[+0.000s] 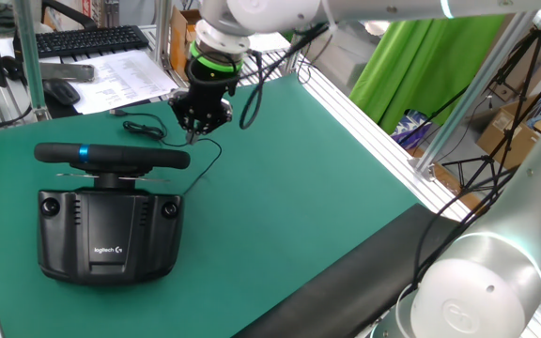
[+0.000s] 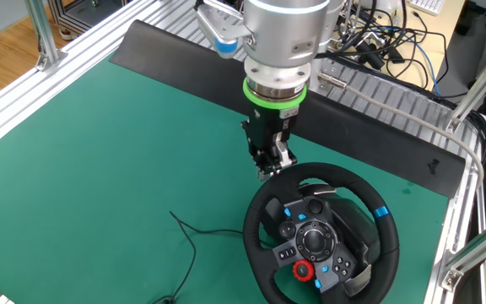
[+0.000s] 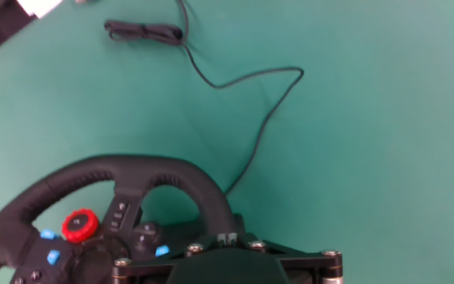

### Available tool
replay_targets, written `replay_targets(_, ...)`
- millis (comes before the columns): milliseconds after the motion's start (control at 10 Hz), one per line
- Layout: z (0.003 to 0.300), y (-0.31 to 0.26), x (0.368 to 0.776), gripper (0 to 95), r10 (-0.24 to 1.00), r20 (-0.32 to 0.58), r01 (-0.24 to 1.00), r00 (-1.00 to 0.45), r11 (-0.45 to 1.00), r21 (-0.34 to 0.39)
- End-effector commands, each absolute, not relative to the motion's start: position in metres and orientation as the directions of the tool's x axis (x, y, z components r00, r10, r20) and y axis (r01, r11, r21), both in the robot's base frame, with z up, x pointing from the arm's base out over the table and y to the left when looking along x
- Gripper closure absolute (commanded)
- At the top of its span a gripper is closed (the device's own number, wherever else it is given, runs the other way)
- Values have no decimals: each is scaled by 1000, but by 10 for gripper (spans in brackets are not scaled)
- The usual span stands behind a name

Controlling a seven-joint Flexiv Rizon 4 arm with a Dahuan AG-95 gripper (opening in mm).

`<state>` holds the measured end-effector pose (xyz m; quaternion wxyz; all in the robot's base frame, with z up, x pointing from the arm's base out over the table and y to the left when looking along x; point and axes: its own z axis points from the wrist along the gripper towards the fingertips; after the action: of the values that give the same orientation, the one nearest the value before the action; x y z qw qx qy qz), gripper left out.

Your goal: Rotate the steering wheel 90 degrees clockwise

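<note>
- The steering wheel (image 2: 321, 235) sits lower right in the other fixed view; the gripper (image 2: 271, 164) hovers just above its upper-left rim.
- The fingers are closed together.
- Lower squarely onto the rim, clamp firmly, then sweep along its arc.

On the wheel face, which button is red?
The round knob at the lower part of the steering wheel face; the small buttons around it are blue or black.

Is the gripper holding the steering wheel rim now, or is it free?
It is free. The gripper hangs at the steering wheel rim's edge; its fingertips are closed together.
</note>
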<state>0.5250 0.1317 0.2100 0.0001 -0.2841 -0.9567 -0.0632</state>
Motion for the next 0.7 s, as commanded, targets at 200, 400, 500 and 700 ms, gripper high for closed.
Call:
replay_targets(200, 214, 140, 507, 950, 555, 39, 556, -831, 826, 97)
replay_targets(400, 217, 139, 500, 950, 564, 50, 566, -825, 819, 93)
replay_targets(500, 218, 139, 497, 950, 569, 51, 571, -821, 815, 93)
replay_targets(700, 219, 138, 494, 950, 594, 54, 596, -803, 797, 95)
